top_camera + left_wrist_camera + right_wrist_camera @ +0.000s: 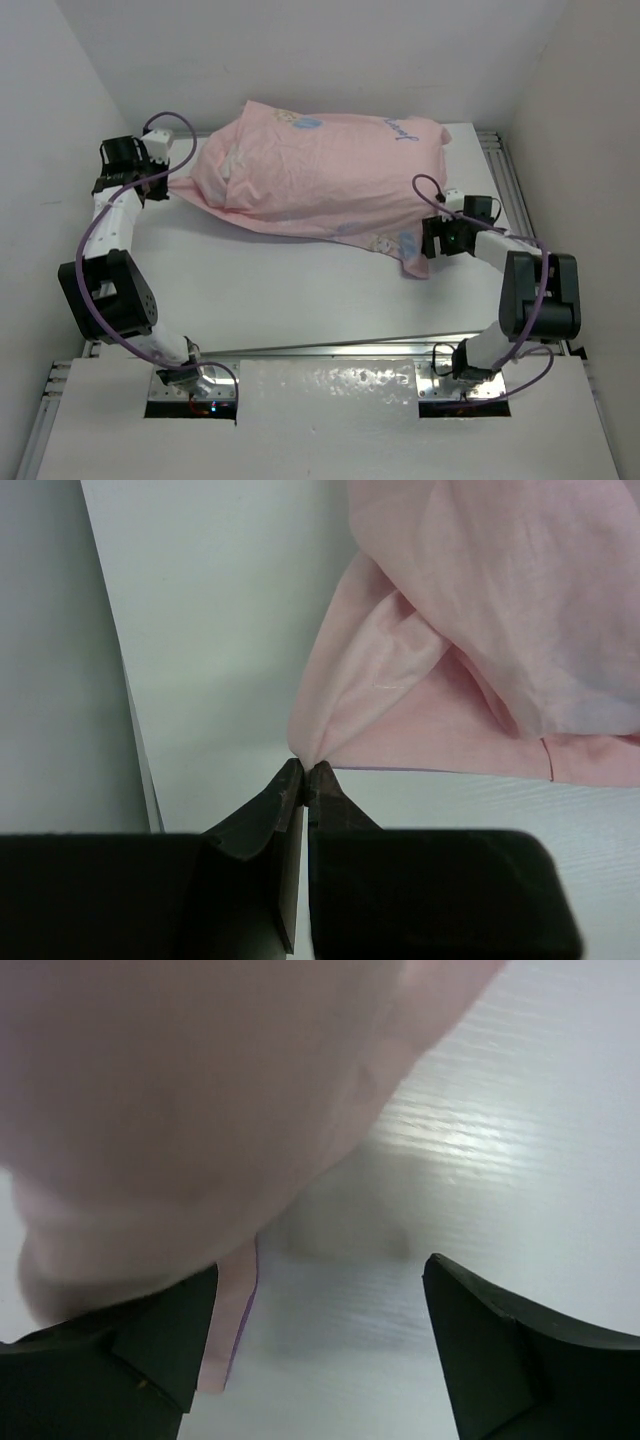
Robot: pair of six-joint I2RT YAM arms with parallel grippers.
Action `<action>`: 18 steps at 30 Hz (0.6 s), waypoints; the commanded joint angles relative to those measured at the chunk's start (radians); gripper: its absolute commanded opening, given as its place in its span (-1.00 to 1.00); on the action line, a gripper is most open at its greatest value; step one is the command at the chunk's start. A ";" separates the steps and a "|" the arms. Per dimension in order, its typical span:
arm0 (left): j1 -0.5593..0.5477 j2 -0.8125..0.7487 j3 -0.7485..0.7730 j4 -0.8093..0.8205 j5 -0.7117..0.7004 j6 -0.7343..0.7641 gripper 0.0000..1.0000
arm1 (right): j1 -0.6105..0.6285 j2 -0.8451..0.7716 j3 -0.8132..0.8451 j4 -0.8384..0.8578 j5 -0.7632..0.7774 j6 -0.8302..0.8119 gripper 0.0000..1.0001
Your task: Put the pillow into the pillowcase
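The pillowcase (320,175) lies across the back of the table, pale pink side out and bulging full. The pillow is hidden, apparently inside it. My left gripper (170,187) is shut on the pillowcase's left corner, where the cloth bunches to a point (330,720); its fingertips (306,772) are pressed together on the fabric. My right gripper (437,240) is open and empty at the pillowcase's front right end, just right of a hanging flap (413,255). In the right wrist view the pink fabric (180,1110) fills the upper left, with a strip of purple-edged hem (235,1320) by the left finger.
White walls enclose the table on the left, back and right. A metal rail (510,190) runs along the right edge. Bare white tabletop (300,290) lies in front of the pillowcase.
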 commanded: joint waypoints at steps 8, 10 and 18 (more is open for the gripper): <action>0.007 -0.010 0.079 -0.027 0.053 0.020 -1.00 | -0.006 -0.416 -0.135 -0.006 0.026 0.039 0.65; 0.009 -0.006 0.082 -0.025 0.061 0.012 -1.00 | 0.009 -0.370 -0.153 -0.005 -0.116 0.007 0.75; 0.007 -0.023 0.086 -0.045 0.070 -0.002 -1.00 | 0.099 -0.040 -0.017 -0.057 -0.060 0.106 0.88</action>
